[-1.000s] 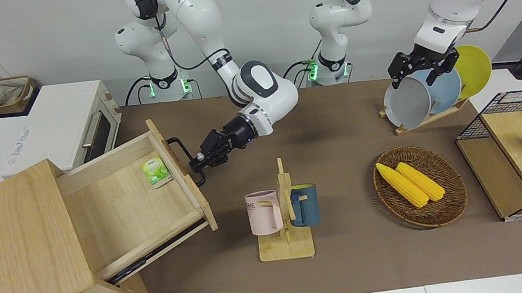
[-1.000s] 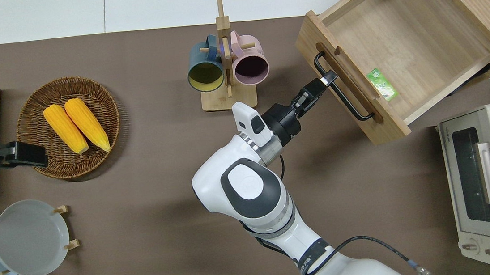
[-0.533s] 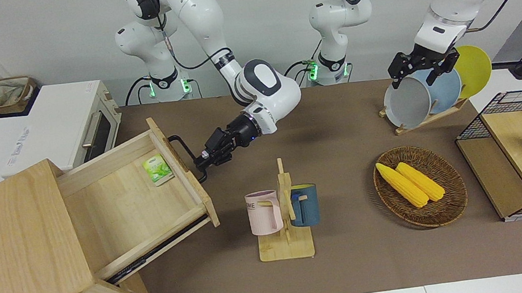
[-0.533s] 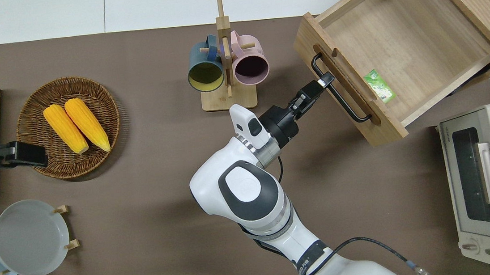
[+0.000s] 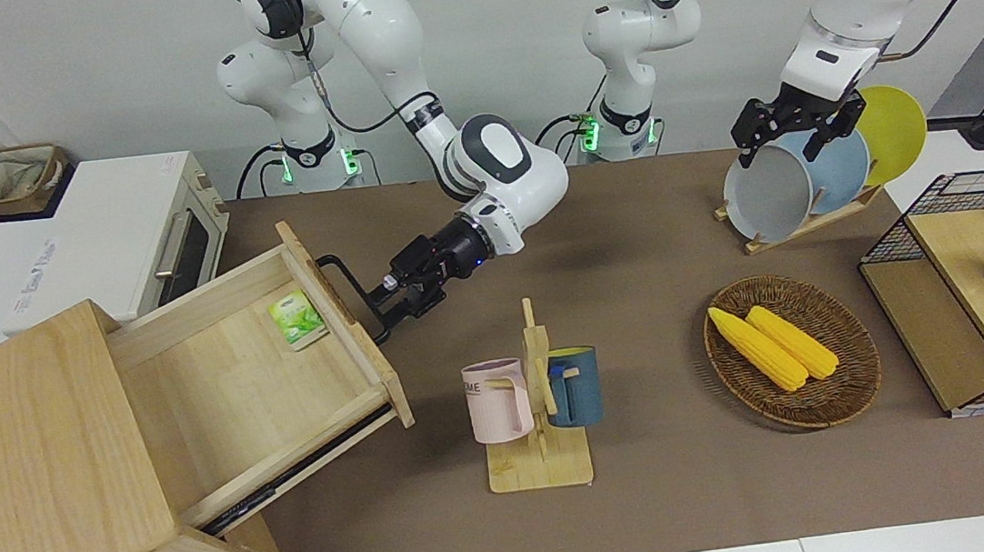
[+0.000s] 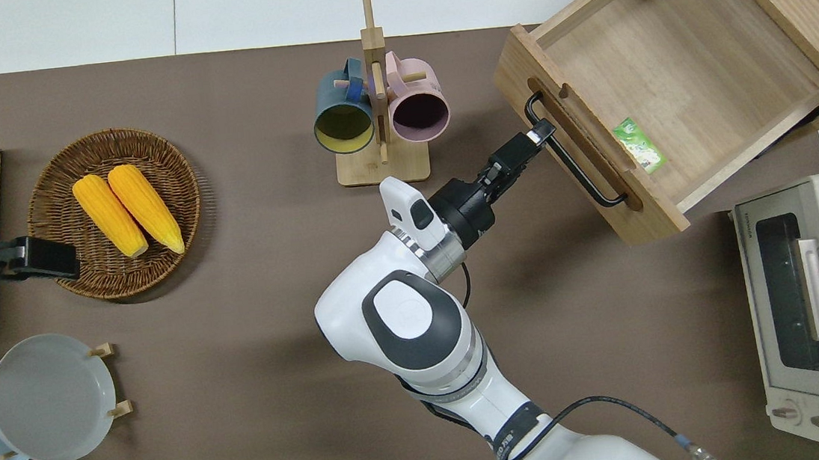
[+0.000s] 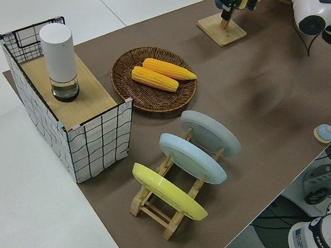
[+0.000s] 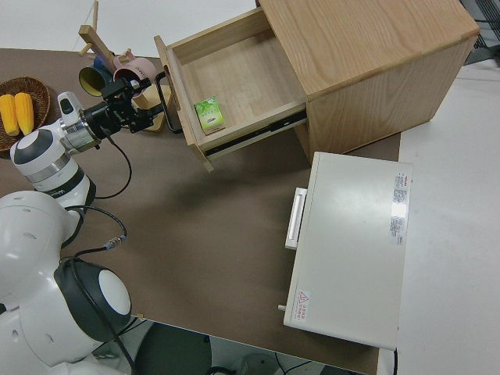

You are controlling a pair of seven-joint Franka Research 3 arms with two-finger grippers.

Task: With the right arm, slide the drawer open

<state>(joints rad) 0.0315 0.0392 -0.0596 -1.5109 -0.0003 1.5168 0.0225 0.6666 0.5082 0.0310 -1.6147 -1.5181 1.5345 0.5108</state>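
We find the drawer (image 5: 230, 395) standing far out of its pale wooden cabinet (image 5: 28, 471), a big square-edged box with plain grain that fills the worktop's corner at the right arm's end, along the edge farther from the robots. The drawer is wide and shallow, of the same light wood, with a smooth bare floor. On that floor a small glossy green packet (image 5: 295, 319) lies against the inside of the front panel. A thin black metal bar handle (image 5: 341, 278), bent at both ends, stands off the panel's outer face. The right arm (image 5: 494, 161), white and rounded at its joints, reaches low across the matte brown worktop (image 5: 680, 494). We see the right gripper (image 5: 385, 301) with its black fingers parted at the handle and not clenched on it; whether a tip touches the bar we cannot tell. The front view shows us a dark slide rail (image 5: 293, 475) under the drawer's side, and the wrist's small blue light. The overhead view shows a long slot cut into the panel's top edge beside the handle. It also shows the glass door of the white toaster oven (image 6: 815, 311) at the worktop edge, nearer to the robots than the cabinet. The right side view gives us the cabinet's broad flat top and the oven's labelled white roof. The left side view shows no drawer at all. The left arm is parked, the left gripper (image 5: 793, 135) with its claws spread.
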